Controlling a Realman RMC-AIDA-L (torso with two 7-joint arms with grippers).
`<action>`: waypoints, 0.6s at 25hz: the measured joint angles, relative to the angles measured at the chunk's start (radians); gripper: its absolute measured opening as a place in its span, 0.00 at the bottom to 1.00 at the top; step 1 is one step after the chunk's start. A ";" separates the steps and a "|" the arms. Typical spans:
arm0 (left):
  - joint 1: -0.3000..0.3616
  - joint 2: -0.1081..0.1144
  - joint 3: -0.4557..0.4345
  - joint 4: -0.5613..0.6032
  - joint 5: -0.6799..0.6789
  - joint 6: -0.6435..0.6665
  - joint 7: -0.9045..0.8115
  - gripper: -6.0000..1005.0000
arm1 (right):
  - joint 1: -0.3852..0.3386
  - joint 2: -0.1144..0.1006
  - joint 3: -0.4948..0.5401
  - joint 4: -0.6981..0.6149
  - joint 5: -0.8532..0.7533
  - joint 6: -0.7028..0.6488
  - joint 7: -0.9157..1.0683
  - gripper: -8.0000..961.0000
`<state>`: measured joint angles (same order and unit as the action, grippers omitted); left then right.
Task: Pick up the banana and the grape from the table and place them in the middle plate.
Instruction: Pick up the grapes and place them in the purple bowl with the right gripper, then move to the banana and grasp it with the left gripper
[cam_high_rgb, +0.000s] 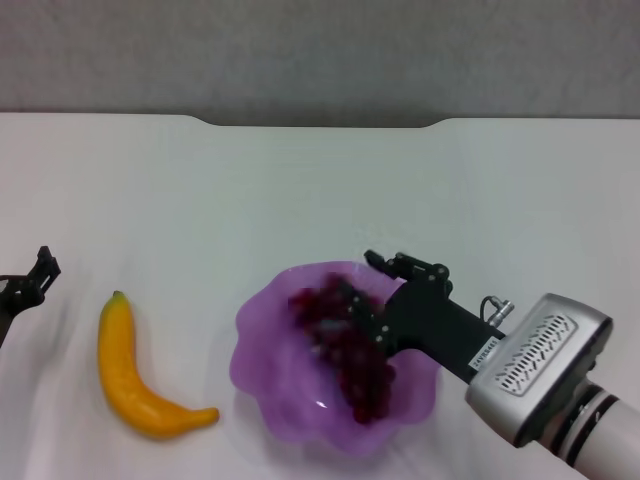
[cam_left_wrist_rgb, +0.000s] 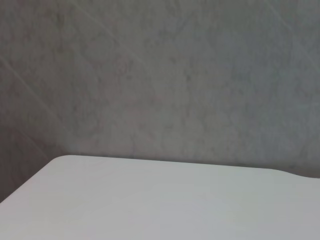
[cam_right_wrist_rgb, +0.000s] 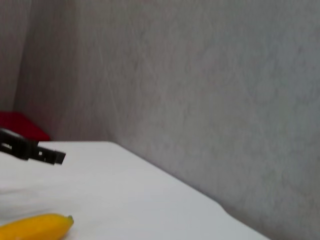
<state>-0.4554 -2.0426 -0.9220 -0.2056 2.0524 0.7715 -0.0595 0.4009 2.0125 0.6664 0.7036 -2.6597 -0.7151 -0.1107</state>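
The grape (cam_high_rgb: 350, 350), a dark red-purple bunch, lies inside the middle plate (cam_high_rgb: 262, 340), a translucent purple bowl with a wavy rim, at the front centre of the table (cam_high_rgb: 320, 190). My right gripper (cam_high_rgb: 366, 285) reaches in over the plate's far right rim. Its fingers are spread apart with bare plate showing between them, and the lower finger is right beside the bunch's top. The banana (cam_high_rgb: 130, 385) lies on the table left of the plate and also shows in the right wrist view (cam_right_wrist_rgb: 35, 227). My left gripper (cam_high_rgb: 28, 282) hovers at the left edge, left of the banana.
The table's far edge has a notch (cam_high_rgb: 320, 124) against a grey wall. The left wrist view shows only a table corner (cam_left_wrist_rgb: 150, 200) and the wall. A red object (cam_right_wrist_rgb: 20, 126) sits far off beyond the table in the right wrist view.
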 joint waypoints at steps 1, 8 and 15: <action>0.000 0.000 0.000 0.000 0.000 0.000 0.000 0.89 | 0.000 0.000 -0.003 -0.010 0.000 -0.015 0.006 0.31; -0.001 -0.001 0.000 0.000 0.000 0.000 0.000 0.89 | 0.015 0.004 -0.008 -0.073 0.002 -0.110 0.060 0.53; -0.002 -0.001 0.002 0.000 0.003 0.000 -0.001 0.89 | 0.057 0.002 0.013 -0.246 0.252 -0.276 0.076 0.83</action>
<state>-0.4575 -2.0433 -0.9204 -0.2058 2.0553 0.7716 -0.0608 0.4581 2.0141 0.6791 0.4571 -2.4077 -0.9906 -0.0349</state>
